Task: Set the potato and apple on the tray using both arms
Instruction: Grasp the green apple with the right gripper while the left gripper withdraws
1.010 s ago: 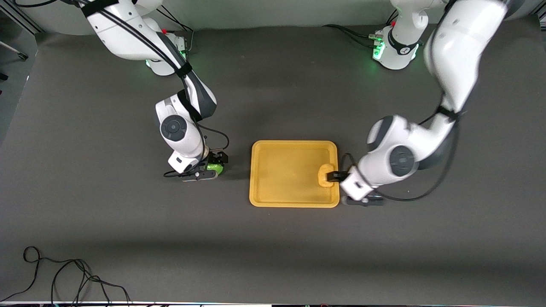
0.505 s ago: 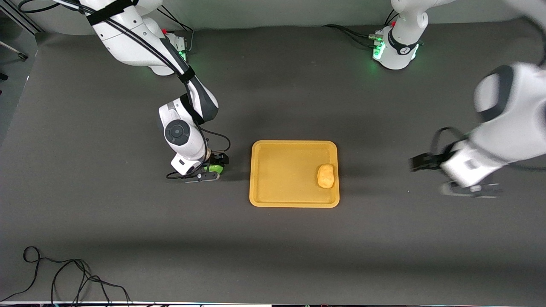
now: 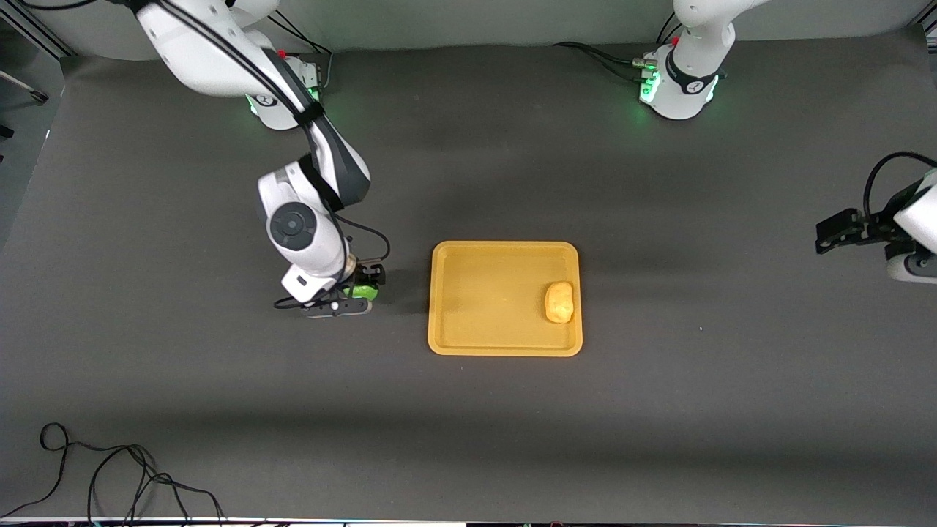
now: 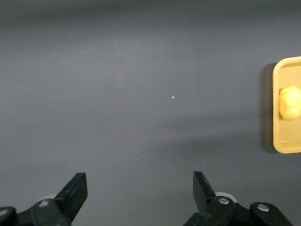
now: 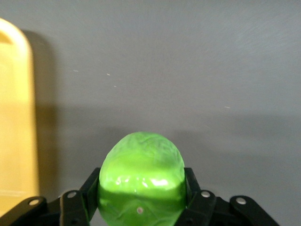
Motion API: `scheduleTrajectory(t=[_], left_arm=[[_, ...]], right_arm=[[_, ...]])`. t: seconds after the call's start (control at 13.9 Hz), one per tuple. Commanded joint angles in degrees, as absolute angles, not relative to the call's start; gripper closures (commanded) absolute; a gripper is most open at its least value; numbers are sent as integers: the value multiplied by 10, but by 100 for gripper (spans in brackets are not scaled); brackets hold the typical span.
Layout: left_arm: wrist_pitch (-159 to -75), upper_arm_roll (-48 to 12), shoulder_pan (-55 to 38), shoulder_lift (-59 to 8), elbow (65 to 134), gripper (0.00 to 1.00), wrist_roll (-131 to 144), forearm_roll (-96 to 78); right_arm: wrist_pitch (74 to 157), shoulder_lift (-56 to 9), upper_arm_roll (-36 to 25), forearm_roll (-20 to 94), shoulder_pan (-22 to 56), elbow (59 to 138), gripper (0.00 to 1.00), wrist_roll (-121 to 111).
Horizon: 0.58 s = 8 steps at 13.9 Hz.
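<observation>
The yellow-orange tray (image 3: 483, 293) lies mid-table. The tan potato (image 3: 559, 301) rests in it by the rim toward the left arm's end; both show in the left wrist view, tray (image 4: 282, 141) and potato (image 4: 289, 101). My right gripper (image 3: 364, 284) is shut on the glossy green apple (image 3: 361, 293), low over the mat beside the tray's rim toward the right arm's end. The right wrist view shows the apple (image 5: 141, 181) clamped between the fingers, with the tray's rim (image 5: 16, 117) alongside. My left gripper (image 3: 834, 233) is open and empty, over bare mat near the left arm's end.
Black cables (image 3: 110, 476) lie on the mat at the front corner toward the right arm's end. The arm bases (image 3: 677, 80) stand along the farthest table edge.
My left gripper let go of the potato, left it in the tray and drew away toward the left arm's end. My right gripper has closed on the apple, shifting slightly.
</observation>
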<state>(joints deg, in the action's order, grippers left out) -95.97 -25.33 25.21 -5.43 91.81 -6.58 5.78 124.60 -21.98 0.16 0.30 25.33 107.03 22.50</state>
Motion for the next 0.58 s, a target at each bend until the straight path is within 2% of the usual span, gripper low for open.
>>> scheduleTrajectory(t=[0.0, 0.14, 0.29, 0.51], left_arm=[[-958, -255, 255, -29, 957, 0, -76, 70], [-992, -255, 254, -22, 990, 0, -78, 68], [-995, -255, 256, -22, 994, 0, -82, 61], [-983, -251, 256, -23, 1007, 0, -91, 61]], right_arm=[[1078, -188, -2, 6, 255, 954, 42, 240], [1012, -189, -1, 6, 258, 874, 42, 247], [980, -193, 4, 8, 264, 818, 42, 287], [968, -226, 6, 4, 343, 751, 42, 372]])
